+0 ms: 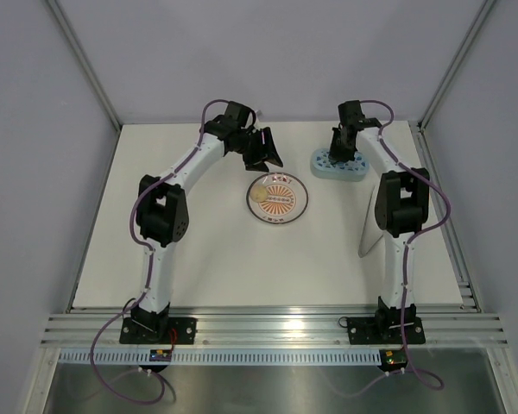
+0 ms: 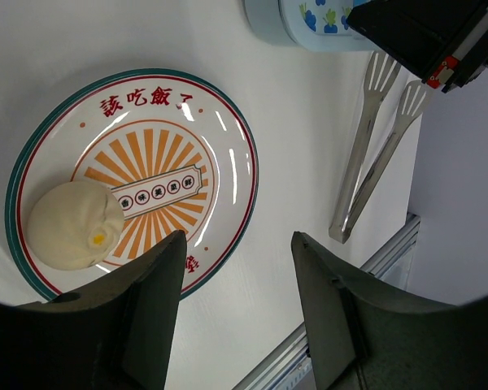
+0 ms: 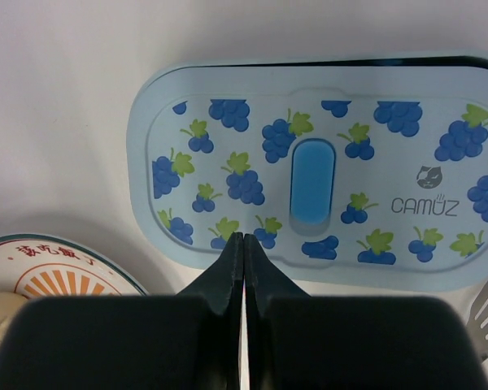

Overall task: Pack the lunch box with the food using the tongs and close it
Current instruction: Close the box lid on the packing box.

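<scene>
The pale-blue lunch box [image 1: 339, 168] stands at the back right with its grape-printed lid [image 3: 309, 162] lying on top. My right gripper [image 3: 243, 237] is shut, empty, with its tips over the lid's near edge. Whether they touch it I cannot tell. The food in view is one pale round bun [image 2: 73, 225] on the sunburst plate [image 2: 228, 138]. My left gripper [image 2: 237, 244] hangs open and empty above the plate's edge, beside the bun. The silvery tongs [image 2: 374, 154] lie on the table right of the plate, and also show as the tongs [image 1: 369, 226] next to the right arm.
The plate [image 1: 277, 199] sits mid-table between the arms. A raised metal rail [image 1: 268, 312] runs along the near table edge, and grey walls close in the back and both sides.
</scene>
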Controlling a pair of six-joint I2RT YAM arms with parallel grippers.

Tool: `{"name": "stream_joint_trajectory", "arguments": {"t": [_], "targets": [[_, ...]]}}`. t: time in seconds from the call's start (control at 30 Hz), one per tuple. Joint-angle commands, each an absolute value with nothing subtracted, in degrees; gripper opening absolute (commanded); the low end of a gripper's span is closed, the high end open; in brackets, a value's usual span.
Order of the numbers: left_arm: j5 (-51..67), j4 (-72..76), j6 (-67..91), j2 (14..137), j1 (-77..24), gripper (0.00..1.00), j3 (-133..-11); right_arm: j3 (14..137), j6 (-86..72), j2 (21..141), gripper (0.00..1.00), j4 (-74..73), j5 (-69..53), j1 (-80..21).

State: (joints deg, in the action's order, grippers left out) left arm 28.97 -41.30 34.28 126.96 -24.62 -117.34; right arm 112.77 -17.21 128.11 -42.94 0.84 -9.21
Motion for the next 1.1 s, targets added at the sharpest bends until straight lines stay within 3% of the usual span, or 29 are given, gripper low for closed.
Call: {"name": "stream_joint_trajectory", "arguments": {"t": [0.0,0.43,0.87,1.07], "targets": [[28.5,-40.3,33.0,123.0,-24.2,0.58,-116.5,116.0,-15.6,128.3,0.00,-44.9,1.4,-9.0],[28.7,-40.0,33.1,123.0,-24.2,0.58,-115.8,98.6,-13.1,117.9,0.00,-38.7,-5.5,-9.1],[28.6,-40.4,33.1,123.1,-24.2,0.58,-115.8,111.4,-12.1,127.7,0.00,-42.9,-0.4,-9.0],[28.4,-40.9,32.5,122.8,-23.9,0.58,-115.6,109.8,-12.0,124.3,0.00,-42.8,-3.2,-8.9]]}}
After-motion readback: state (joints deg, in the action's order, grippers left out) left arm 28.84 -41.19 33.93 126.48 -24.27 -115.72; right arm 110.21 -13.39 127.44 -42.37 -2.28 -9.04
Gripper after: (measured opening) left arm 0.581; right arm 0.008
